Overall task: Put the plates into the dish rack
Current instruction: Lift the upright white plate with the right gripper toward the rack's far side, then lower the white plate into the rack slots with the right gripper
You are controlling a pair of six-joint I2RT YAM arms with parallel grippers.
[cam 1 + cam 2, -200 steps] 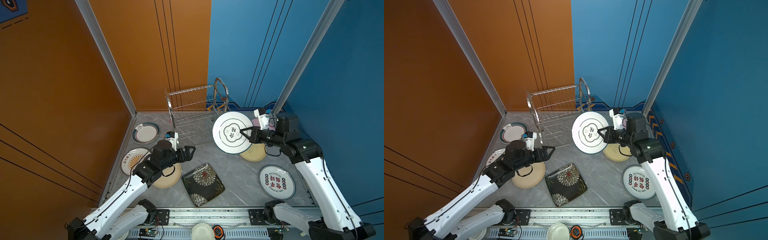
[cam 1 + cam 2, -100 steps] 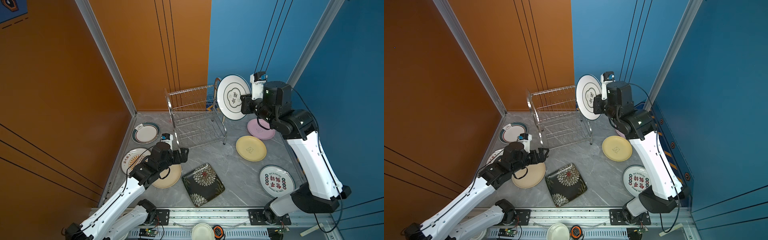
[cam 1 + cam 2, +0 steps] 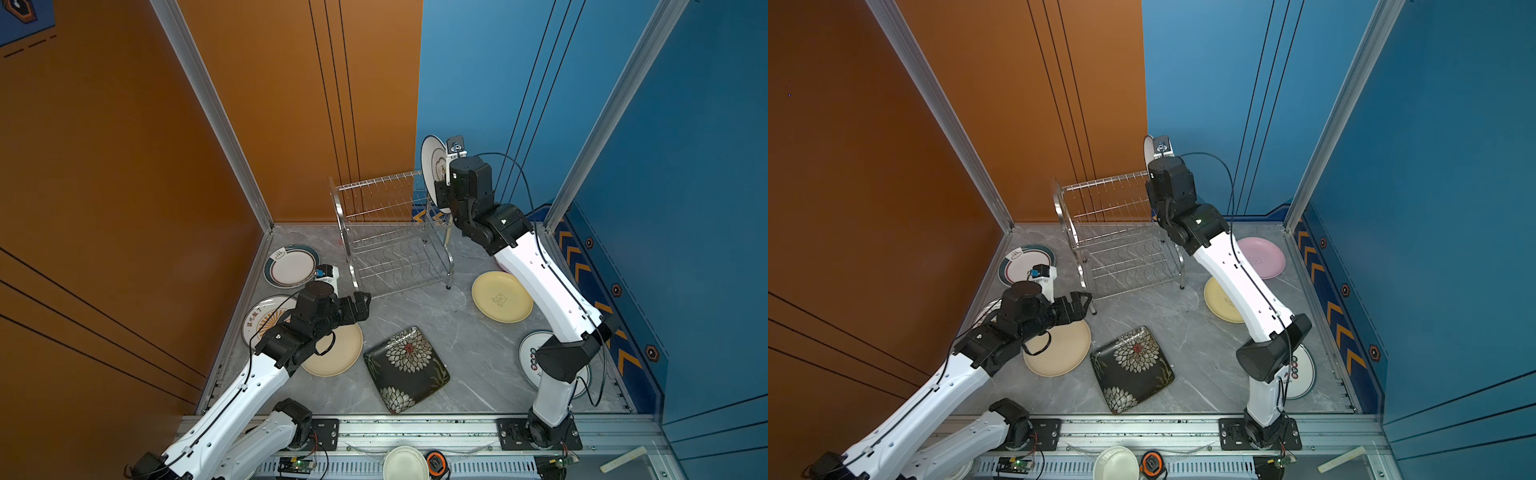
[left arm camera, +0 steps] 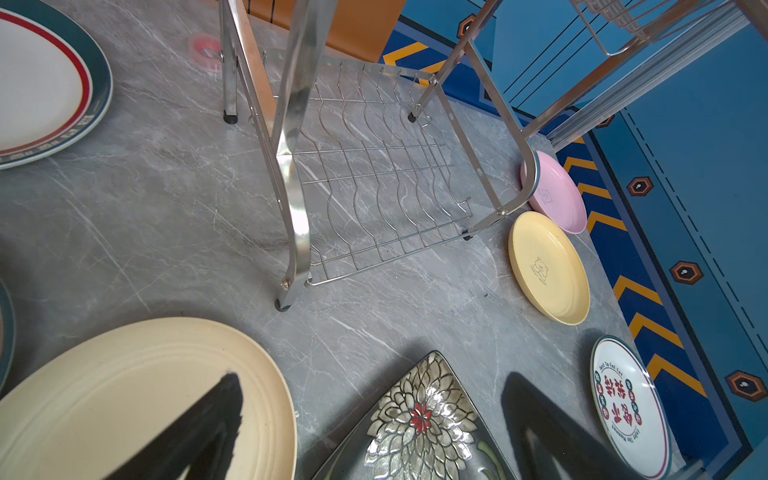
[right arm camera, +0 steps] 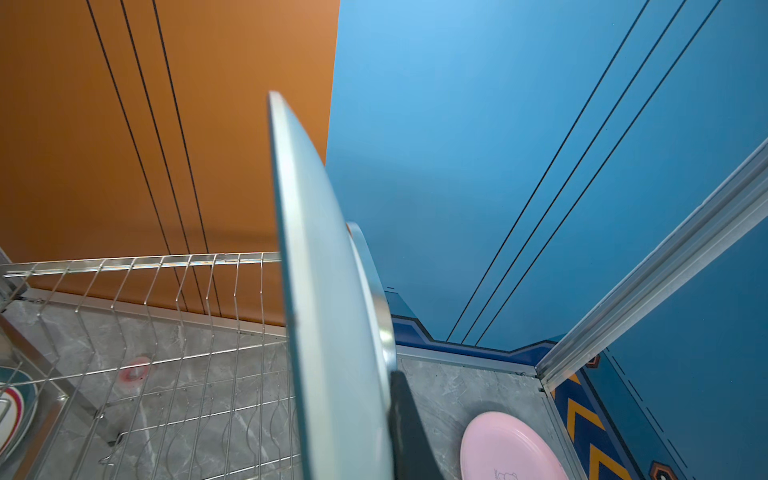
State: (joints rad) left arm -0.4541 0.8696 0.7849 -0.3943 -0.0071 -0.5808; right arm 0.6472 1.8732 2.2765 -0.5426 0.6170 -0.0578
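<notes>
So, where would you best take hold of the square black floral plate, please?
Probably its raised rim, at the edge nearest the cream round plate, coming in low from the left tool. The square black floral plate lies flat on the table, so only that rim offers a lip.

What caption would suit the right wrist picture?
The right fingers hold a white plate on edge by the wire dish rack; a pink plate lies on the table.
</notes>
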